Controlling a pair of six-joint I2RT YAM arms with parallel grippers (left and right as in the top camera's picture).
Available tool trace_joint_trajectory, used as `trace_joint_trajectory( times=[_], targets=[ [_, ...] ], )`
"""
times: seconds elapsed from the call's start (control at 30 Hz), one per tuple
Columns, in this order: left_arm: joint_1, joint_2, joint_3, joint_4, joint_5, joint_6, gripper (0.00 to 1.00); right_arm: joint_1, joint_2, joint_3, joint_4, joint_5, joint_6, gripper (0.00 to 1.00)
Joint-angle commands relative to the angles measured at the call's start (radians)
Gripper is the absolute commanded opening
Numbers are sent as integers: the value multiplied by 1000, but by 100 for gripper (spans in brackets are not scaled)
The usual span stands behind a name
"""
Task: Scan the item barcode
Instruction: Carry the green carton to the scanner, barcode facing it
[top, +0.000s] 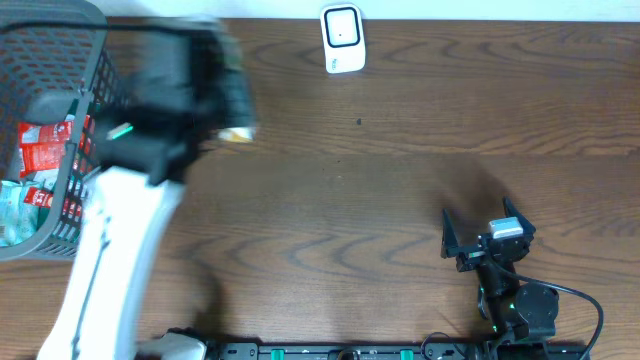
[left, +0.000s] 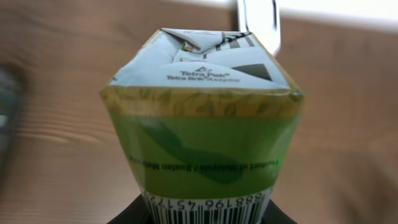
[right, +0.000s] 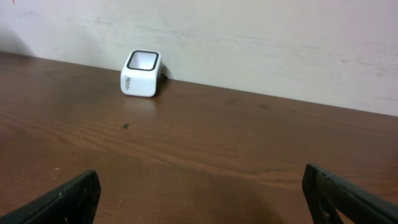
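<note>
Dark wood-grain table (top: 400, 200); grey plastic mesh basket (top: 95, 75) at far left. Left gripper (top: 222, 100) clamps the green-and-white Tetra Pak carton (left: 202, 137) just right of the basket. Right gripper (top: 478, 228) gapes, empty. Small white box scanner (top: 342, 38) sits at the back edge. Black barcode strip (left: 202, 211) faces the wrist; likely carry it to the middle of the table and set it down.
</note>
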Motion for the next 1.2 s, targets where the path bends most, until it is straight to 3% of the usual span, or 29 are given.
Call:
trace_joint_trajectory(
  times=[0.0, 0.17, 0.37, 0.97, 1.17],
  targets=[
    [-120, 138, -9, 29, -2, -69, 33, -2, -5, -1, -3, -1, 11, 99],
    [-263, 373, -9, 153, 26, -90, 33, -2, -5, -1, -3, -1, 11, 99],
    [-359, 529, -9, 277, 116, -93, 33, -3, -5, -1, -3, -1, 11, 99],
    [-483, 664, -9, 313, 106, -116, 34, -2, -5, -1, -3, -1, 11, 99],
    [-483, 664, -9, 320, 107, -116, 50, -2, -5, -1, -3, -1, 11, 99]
  ],
)
